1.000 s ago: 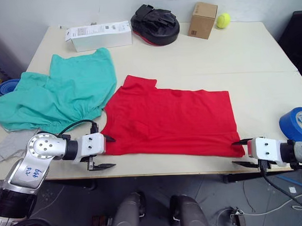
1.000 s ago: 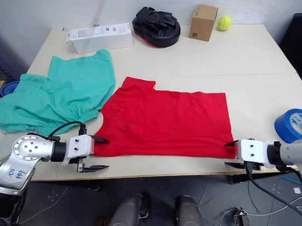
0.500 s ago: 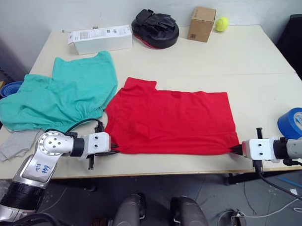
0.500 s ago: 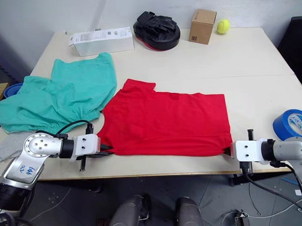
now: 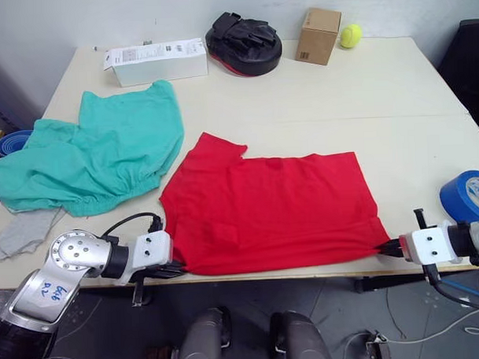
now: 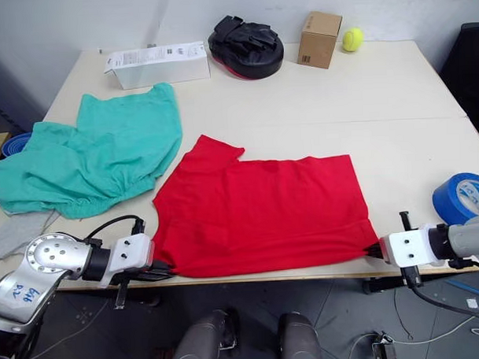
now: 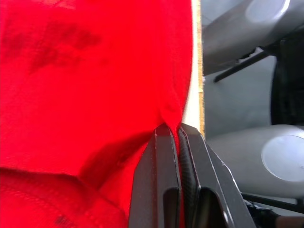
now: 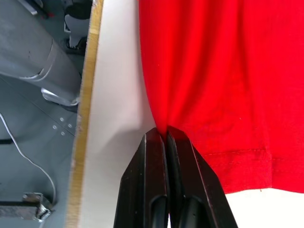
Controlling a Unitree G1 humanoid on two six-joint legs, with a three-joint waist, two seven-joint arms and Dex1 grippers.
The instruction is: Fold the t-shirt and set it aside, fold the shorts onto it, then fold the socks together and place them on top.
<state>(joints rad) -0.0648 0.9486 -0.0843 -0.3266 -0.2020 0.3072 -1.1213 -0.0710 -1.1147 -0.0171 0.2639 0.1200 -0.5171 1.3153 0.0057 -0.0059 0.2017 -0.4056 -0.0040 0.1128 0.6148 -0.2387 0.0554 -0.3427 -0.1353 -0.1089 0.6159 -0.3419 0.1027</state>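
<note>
T-shirt [image 5: 276, 210] hem now pinched between both tools.

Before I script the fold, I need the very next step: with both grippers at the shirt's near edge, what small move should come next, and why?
Probably open both grippers and let go of the shirt, as it has just been pulled to the table's near edge. The left gripper and right gripper are each shut on a near corner of the t-shirt, which lies flat and folded in half on the table.

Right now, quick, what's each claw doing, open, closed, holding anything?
Left claw: closed, pinching the near edge of the red t-shirt.
Right claw: closed, pinching the t-shirt's other near corner.
</note>
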